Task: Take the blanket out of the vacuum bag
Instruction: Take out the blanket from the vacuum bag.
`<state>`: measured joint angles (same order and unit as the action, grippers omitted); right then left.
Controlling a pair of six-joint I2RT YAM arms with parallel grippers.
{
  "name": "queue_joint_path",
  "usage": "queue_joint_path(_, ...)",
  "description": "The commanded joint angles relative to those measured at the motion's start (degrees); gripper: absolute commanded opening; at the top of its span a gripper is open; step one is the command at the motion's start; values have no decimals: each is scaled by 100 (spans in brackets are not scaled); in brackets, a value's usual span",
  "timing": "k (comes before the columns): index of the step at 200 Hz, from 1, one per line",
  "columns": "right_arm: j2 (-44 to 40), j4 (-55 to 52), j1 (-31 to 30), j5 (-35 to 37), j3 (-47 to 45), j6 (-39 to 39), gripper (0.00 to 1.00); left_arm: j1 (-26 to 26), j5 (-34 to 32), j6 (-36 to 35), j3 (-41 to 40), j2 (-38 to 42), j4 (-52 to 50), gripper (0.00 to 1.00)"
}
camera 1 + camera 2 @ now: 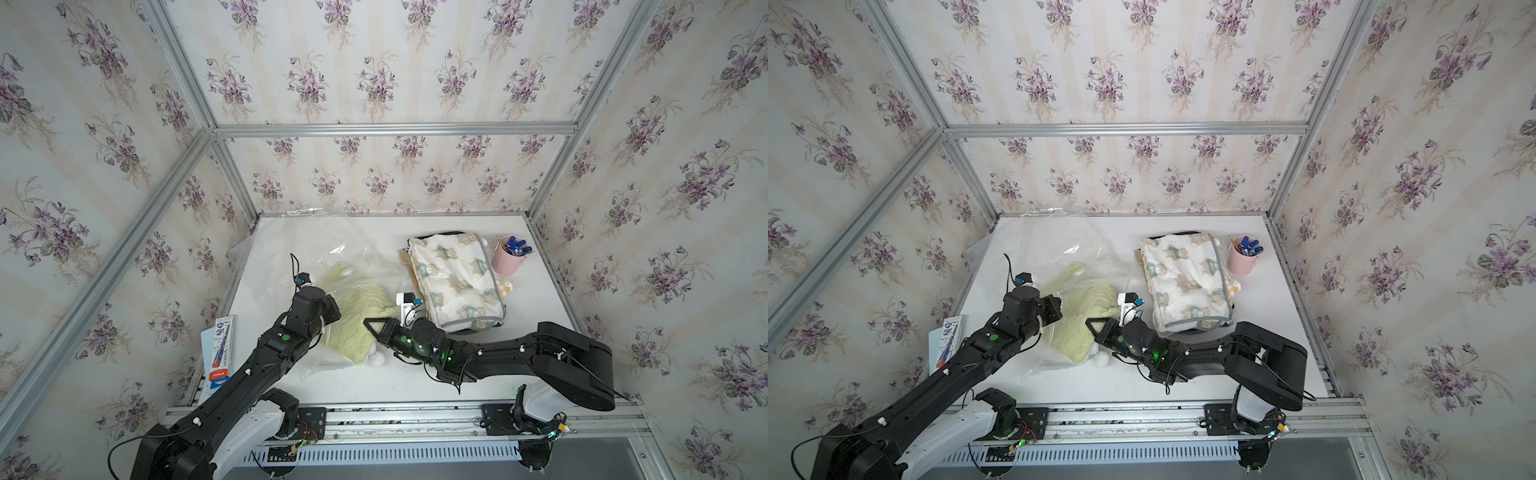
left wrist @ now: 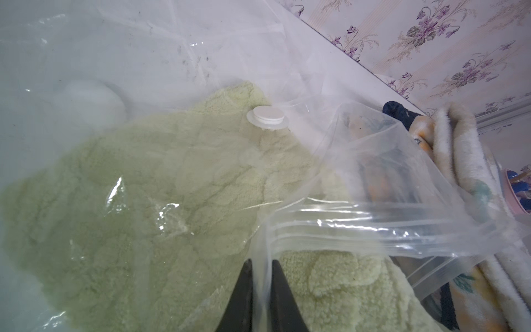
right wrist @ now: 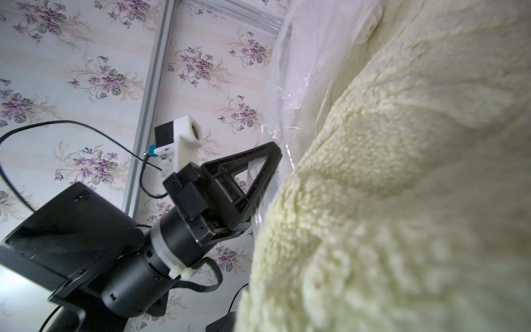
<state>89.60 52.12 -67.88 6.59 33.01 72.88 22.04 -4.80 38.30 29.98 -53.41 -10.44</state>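
1. L gripper (image 2: 261,263): fingers slightly open around the mouth film of the vacuum bag (image 2: 359,224), just above the green fleece blanket (image 2: 143,186).
2. R gripper (image 1: 371,325): jaws together, tip touching the blanket edge that sticks out of the bag; can't tell if fleece is pinched.
3. Bag lies crumpled on the left half of the table (image 1: 536,291), valve cap (image 2: 268,116) facing up over the blanket.
4. R wrist view: blanket fills most of it, and the R gripper's own fingers are hidden.

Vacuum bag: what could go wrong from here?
1. The left gripper is slightly open around only the thin edge of the vacuum bag; it may slip, so the bag follows the green blanket.
2. The right gripper, shut on the blanket, may pull toward the folded bear-print blanket and pink cup and push them.
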Motion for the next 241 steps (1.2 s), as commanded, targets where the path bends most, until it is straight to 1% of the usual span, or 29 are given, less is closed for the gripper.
queue_joint_path(1, -237, 252, -39, -100, -155, -134, 0, 0, -96, 79, 60, -120, 106, 14)
queue_joint_path(34, -754, 125, -127, -34, -372, -361, 0, -6, -123, 229, -59, -242, 247, 13)
queue_joint_path(77, -1355, -155, -142, -428, -309, -670, 0, -1, -239, 297, 11, -559, 184, 14)
queue_joint_path(123, -1814, -304, -155, -457, -314, -847, 0, 0, -332, 397, -4, -583, 196, 14)
queue_joint_path(146, -2124, -682, -156, -364, -138, -1118, 0, -4, -380, 440, -3, -596, 152, 14)
queue_joint_path(168, -2412, -1319, -136, -212, 317, -1561, 0, 2, -381, 509, -89, -592, 205, 13)
queue_joint_path(191, -2544, -1972, 21, -251, 1024, -2045, 0, -1, -397, 533, -174, -561, 200, 13)
queue_joint_path(227, -2357, -2668, 766, -1008, 2124, -2109, 0, -5, -408, 575, -332, -361, 149, 14)
queue_joint_path(241, -2237, -3007, 1014, -1167, 2647, -2284, 0, 2, -407, 604, -430, -238, 148, 14)
